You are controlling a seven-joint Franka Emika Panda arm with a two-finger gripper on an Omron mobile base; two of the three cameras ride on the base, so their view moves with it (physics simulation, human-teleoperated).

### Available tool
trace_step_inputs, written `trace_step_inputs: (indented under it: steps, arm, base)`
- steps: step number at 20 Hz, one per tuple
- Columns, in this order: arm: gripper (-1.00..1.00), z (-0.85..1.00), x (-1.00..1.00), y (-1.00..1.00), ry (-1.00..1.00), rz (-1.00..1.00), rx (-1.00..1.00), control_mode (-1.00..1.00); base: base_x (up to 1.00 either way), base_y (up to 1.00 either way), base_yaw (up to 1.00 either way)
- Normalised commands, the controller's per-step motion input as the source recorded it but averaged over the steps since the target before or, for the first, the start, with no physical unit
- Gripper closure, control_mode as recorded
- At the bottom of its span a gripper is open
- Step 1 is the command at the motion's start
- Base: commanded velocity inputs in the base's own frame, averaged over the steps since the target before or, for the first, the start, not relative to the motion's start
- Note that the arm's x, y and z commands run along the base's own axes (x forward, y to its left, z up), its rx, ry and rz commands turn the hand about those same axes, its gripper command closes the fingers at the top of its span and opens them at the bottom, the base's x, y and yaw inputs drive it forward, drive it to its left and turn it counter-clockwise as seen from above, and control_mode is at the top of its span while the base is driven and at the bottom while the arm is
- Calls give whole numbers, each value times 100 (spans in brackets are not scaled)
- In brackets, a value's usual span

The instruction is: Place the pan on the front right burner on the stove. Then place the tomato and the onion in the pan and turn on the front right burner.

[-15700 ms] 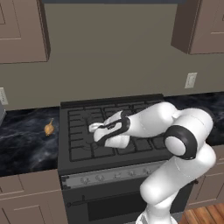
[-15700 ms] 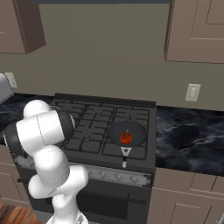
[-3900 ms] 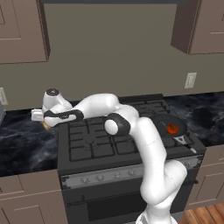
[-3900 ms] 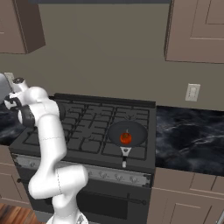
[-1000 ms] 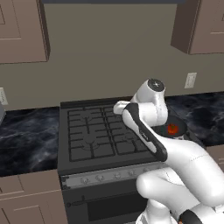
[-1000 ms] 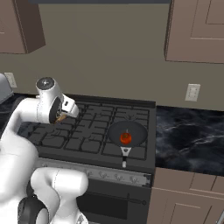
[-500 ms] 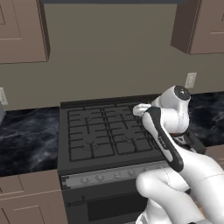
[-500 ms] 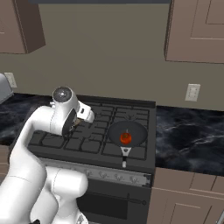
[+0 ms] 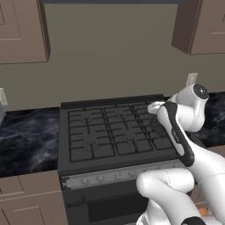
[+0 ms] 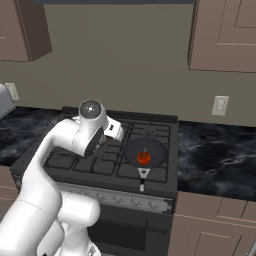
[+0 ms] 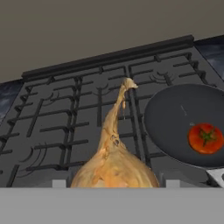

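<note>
The tan onion point(image 11: 113, 164) fills the bottom of the hand view, its thin pointed tip up, with my gripper point(image 11: 113, 183) shut on it. The dark pan point(image 10: 146, 152) sits on the front right burner point(image 10: 167, 171) of the stove point(image 10: 75, 162), its handle point(image 10: 143, 176) pointing to the front. The red tomato point(image 10: 144, 158) lies in the pan. My gripper point(image 10: 116, 131) hovers over the grates just left of the pan. In the hand view the pan point(image 11: 179, 122) and tomato point(image 11: 205, 138) are to the onion's right. In the left base view my gripper point(image 9: 154, 107) is over the stove's right side, and my arm hides the pan.
A silver knob strip point(image 10: 120, 200) runs along the stove's front. Dark marble counters flank the stove on the right point(image 10: 215, 150) and the left point(image 9: 26, 136). A wall outlet point(image 10: 219, 105) is behind the right counter. Brown cabinets hang above.
My arm has swung right across the stove with the onion, from over the middle grates to just beside the pan. The pan and tomato have stayed put.
</note>
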Motion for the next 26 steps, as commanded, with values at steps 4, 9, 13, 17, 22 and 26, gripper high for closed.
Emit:
trace_step_inputs:
  steps: [4, 9, 13, 17, 22, 26]
  arm:
    - [100, 7, -1, -52, 2, -1, 0, -100]
    - [100, 0, -2, -58, 2, -2, 0, -100]
    - [100, 0, 0, -53, 0, -1, 0, -100]
    - [100, 0, 0, -9, 0, 0, 0, -100]
    - [100, 0, 2, 0, 0, 0, 0, -100]
    - [100, -14, 18, -9, 0, 0, 0, -100]
  base:
    - [0, 0, 0]
    - [0, 0, 0]
    - [0, 0, 0]
    - [0, 0, 0]
    - [0, 0, 0]
    - [0, 0, 0]
